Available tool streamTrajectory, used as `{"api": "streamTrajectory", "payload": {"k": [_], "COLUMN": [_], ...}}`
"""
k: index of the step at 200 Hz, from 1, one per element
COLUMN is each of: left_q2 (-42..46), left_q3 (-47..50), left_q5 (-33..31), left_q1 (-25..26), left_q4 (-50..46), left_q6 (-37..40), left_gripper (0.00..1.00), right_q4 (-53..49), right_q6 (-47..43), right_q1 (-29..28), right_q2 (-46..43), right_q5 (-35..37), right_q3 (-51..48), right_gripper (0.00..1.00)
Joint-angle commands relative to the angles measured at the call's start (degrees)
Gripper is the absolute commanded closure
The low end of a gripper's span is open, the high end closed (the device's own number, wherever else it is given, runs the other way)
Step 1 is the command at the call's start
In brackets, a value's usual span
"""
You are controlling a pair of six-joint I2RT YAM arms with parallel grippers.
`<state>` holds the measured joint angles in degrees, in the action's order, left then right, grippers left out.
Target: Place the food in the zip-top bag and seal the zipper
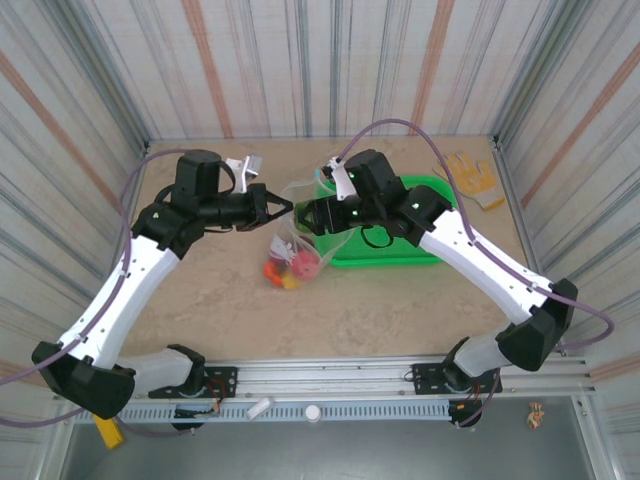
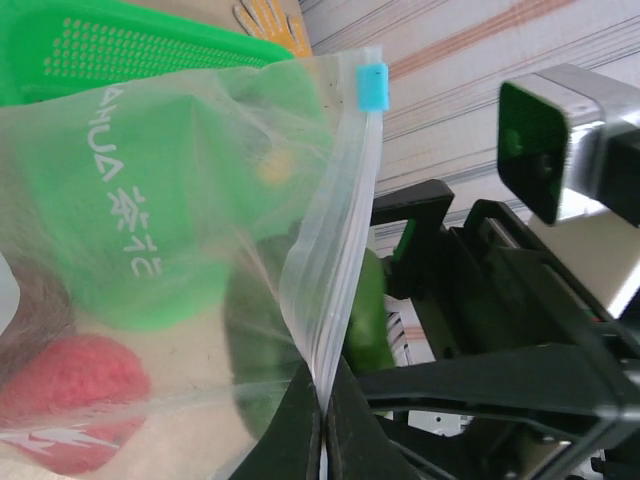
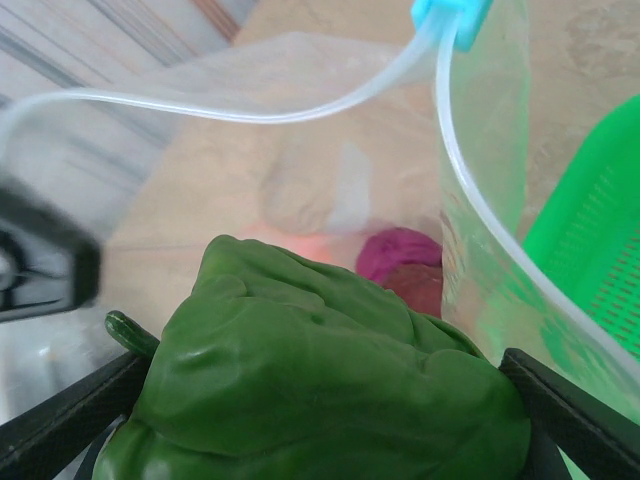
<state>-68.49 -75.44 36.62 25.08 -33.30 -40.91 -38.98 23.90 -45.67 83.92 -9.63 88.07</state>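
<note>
From overhead, the left gripper (image 1: 288,206) is pinching the rim of the clear bag (image 1: 288,240) and holding it up beside the green basket (image 1: 400,255), with several pieces of food (image 1: 285,270) already lying inside. At the left wrist, its fingers (image 2: 300,430) are clamping shut on the zipper strip (image 2: 335,270) below the blue end piece (image 2: 371,87) — the mouth is standing open. At the right wrist, the right gripper (image 3: 320,420) is grasping a green pepper (image 3: 320,360) at that mouth — so loading seems partly done, sealing not begun.
</note>
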Motion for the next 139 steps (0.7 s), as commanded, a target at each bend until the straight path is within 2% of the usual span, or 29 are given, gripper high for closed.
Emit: {"api": "streamTrajectory", "payload": {"k": [1, 30, 47, 98, 139], "left_q2": [0.54, 0.04, -0.18, -0.42, -0.77], "left_q3": [-2.99, -3.75, -3.66, -3.76, -3.75], "left_q5": [-0.23, -0.05, -0.16, -0.23, -0.39], "left_q1": [-0.13, -0.11, -0.16, -0.11, -0.13], "left_q4": [-0.11, -0.01, 0.22, 0.17, 0.25], "left_q6": [0.83, 0.92, 0.78, 0.79, 1.0], "left_gripper": [1.0, 1.0, 1.0, 1.0, 1.0], "right_q4": [-8.09, -11.7, -11.85, -13.73, -13.37], "right_q6": [-2.97, -3.15, -3.9, -5.05, -5.79], "right_q1": [-2.07, -3.88, -5.02, -6.54, -6.27], "right_q2": [2.05, 4.9, 5.97, 8.43, 7.22], "right_q5": [8.57, 18.45, 19.21, 20.75, 19.93], "right_q3": [4.9, 7.37, 8.28, 11.68, 11.44], "right_gripper": [0.23, 0.25, 0.24, 0.09, 0.06]}}
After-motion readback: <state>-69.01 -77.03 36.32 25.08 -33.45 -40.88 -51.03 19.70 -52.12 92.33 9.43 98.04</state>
